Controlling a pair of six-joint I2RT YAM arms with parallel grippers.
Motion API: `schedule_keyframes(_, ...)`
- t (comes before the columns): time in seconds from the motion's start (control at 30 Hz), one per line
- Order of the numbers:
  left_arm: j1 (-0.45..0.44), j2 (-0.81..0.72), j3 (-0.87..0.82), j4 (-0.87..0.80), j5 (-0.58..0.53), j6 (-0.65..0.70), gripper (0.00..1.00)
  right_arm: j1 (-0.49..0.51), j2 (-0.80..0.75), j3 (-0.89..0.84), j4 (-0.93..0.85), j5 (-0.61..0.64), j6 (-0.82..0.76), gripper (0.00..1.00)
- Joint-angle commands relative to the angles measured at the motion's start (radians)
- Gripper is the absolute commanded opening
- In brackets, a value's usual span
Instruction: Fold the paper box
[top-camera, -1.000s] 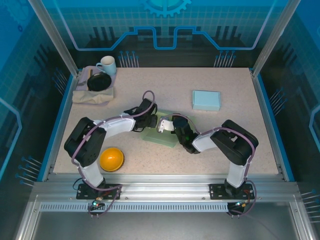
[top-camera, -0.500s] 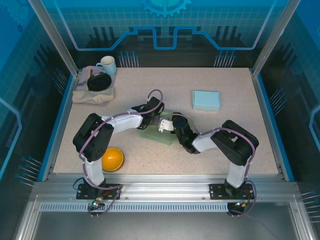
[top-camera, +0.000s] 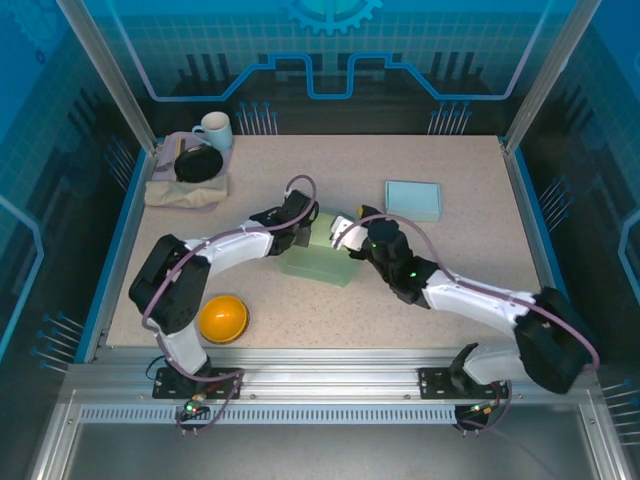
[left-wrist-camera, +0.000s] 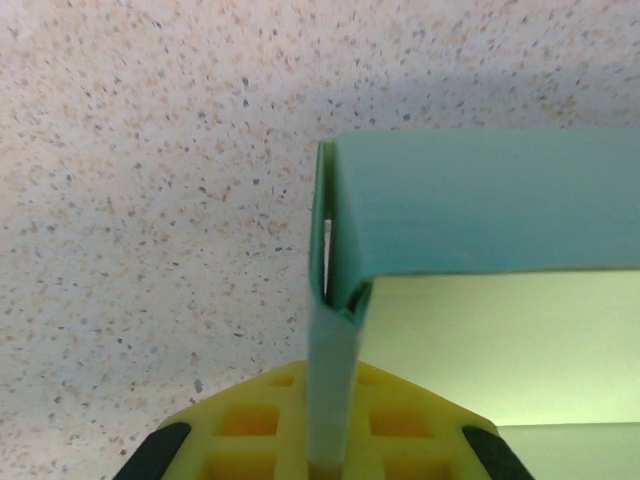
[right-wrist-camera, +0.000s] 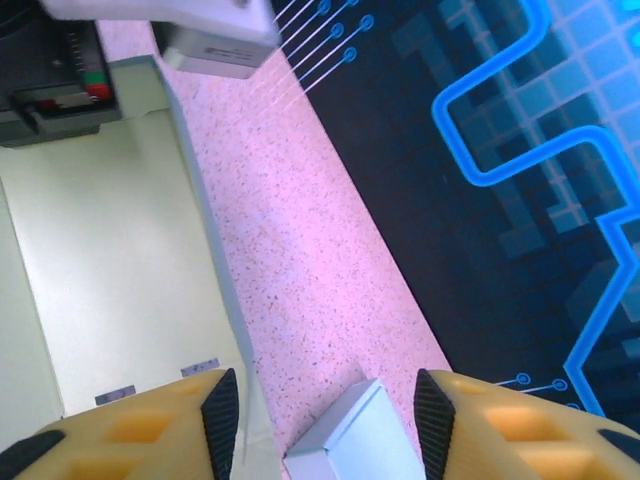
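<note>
The pale green paper box (top-camera: 318, 262) lies mid-table, partly folded, with its walls raised. My left gripper (top-camera: 302, 237) is at its back left corner. In the left wrist view, the left gripper (left-wrist-camera: 333, 445) is shut on an upright green wall flap (left-wrist-camera: 330, 380) beside the box's longer wall (left-wrist-camera: 480, 200). My right gripper (top-camera: 343, 231) hovers over the box's back right edge. Seen from the right wrist, the right gripper (right-wrist-camera: 327, 425) is open, with its black pads (right-wrist-camera: 220, 420) wide apart, only table and a distant blue box between them, and the box's inside (right-wrist-camera: 100, 280) to the left.
A closed light blue box (top-camera: 412, 200) sits at the back right, also seen past my right fingers (right-wrist-camera: 345, 445). An orange bowl (top-camera: 222, 318) is at the front left. A white mug (top-camera: 213, 130) and black dish (top-camera: 198, 163) rest on a cloth (top-camera: 185, 190) at the back left.
My right gripper has opened and moved back and up over the box's rear edge, the arm now stretched out. The left gripper has closed on the box's wall.
</note>
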Motion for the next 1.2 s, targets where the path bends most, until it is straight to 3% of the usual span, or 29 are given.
schedule_keyframes(0.0,-0.003,-0.109,-0.051,0.050,-0.007,0.045,0.07,-0.044,-0.144,0.013,-0.210,-0.023,0.233,0.57)
schedule_keyframes(0.17,-0.038,-0.240,-0.178,0.190,-0.058,0.070,0.06,-0.157,-0.255,0.120,-0.539,-0.122,0.574,0.63)
schedule_keyframes(0.23,-0.066,-0.293,-0.236,0.262,-0.113,0.083,0.05,-0.208,-0.234,0.205,-0.667,-0.238,0.758,0.64)
schedule_keyframes(0.3,-0.090,-0.335,-0.288,0.335,-0.157,0.097,0.05,-0.216,-0.187,0.267,-0.727,-0.370,0.867,0.65)
schedule_keyframes(0.43,-0.114,-0.395,-0.358,0.434,-0.244,0.103,0.04,-0.212,-0.065,0.410,-0.831,-0.413,1.110,0.66)
schedule_keyframes(0.6,-0.118,-0.404,-0.387,0.473,-0.267,0.096,0.04,-0.205,0.037,0.494,-0.819,-0.488,1.311,0.67)
schedule_keyframes(0.7,-0.117,-0.402,-0.400,0.488,-0.267,0.083,0.03,-0.209,0.085,0.497,-0.779,-0.491,1.381,0.68)
schedule_keyframes(1.17,-0.121,-0.381,-0.408,0.489,-0.215,0.006,0.04,-0.197,0.175,0.498,-0.646,-0.558,1.424,0.67)
